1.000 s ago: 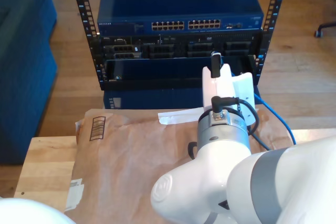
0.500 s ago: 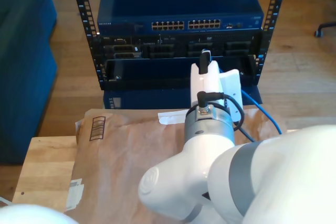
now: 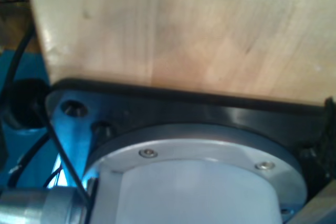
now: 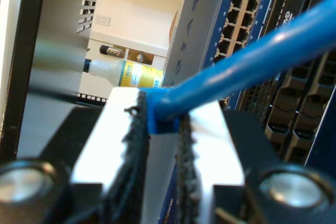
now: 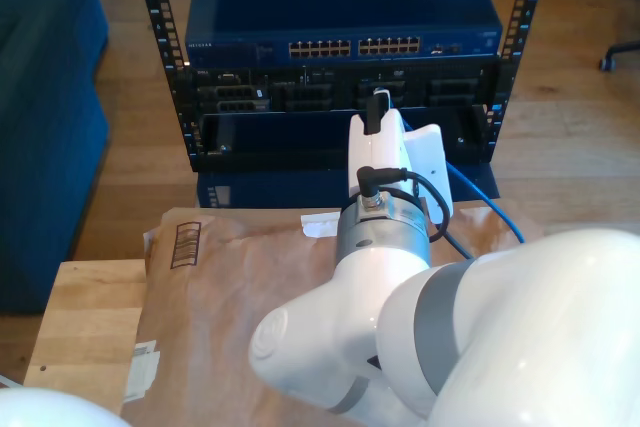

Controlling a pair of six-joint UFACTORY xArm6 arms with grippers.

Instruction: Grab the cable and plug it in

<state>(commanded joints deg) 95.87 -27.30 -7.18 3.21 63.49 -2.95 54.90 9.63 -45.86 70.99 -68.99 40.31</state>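
Note:
The cable (image 4: pixel 252 59) is bright blue, and my second gripper (image 4: pixel 160 114) is shut on it, its end pinched between the dark pads (image 4: pixel 134 145). Just beyond the jaws stands the blue network switch (image 4: pixel 247 9) with its rows of ports. In the exterior view the switch (image 5: pixel 340 47) sits at the top of the rack. My second arm's white wrist mount (image 5: pixel 395 152) is held in front of the rack's lower bays and covers the jaws. The cable (image 5: pixel 490 202) trails off toward the exterior view's right. The first wrist view looks at the wooden tabletop (image 3: pixel 184 30) and a white arm base (image 3: pixel 194 182).
Brown paper (image 5: pixel 230 277) covers much of the wooden table (image 5: pixel 85 317). Black rack rails (image 5: pixel 160 37) flank the switch, with darker units (image 5: pixel 300 97) beneath it. A blue sofa (image 5: pixel 40 117) stands at the exterior view's left. A yellow-labelled bottle (image 4: pixel 126 72) stands behind the rack.
My second arm has shifted toward the exterior view's left and nearer the rack, carrying the cable with it. The trailing blue cable has followed.

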